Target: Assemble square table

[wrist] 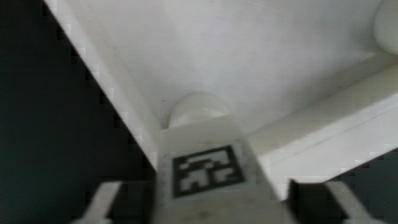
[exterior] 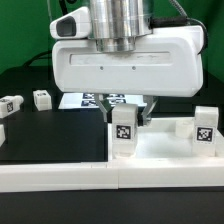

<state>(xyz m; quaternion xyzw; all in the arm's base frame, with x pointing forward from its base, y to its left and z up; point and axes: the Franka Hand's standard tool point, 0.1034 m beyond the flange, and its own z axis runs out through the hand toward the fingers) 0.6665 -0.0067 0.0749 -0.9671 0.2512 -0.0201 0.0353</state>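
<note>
On the black table (exterior: 50, 140), we find the gripper (exterior: 128, 112) straddling an upright tagged leg (exterior: 122, 132), jaws apart, with a slim gap on each side. This leg stands on the square tabletop (exterior: 165, 150). A second leg (exterior: 205, 128) stands toward the exterior view's right.

robot lab: marker board (exterior: 75, 100) on black table (exterior: 50, 135).

Tabletop (exterior: 165, 152) sits at the exterior view's right, behind the front wall bar (exterior: 60, 178). A leg (exterior: 123, 132) stands upright on its left end, under the gripper (exterior: 128, 114). A second leg (exterior: 204, 128) stands upright further right. A third leg (exterior: 41, 98) and a fourth leg (exterior: 10, 104) lie far left. The marker board (exterior: 95, 100) lies behind.
</note>
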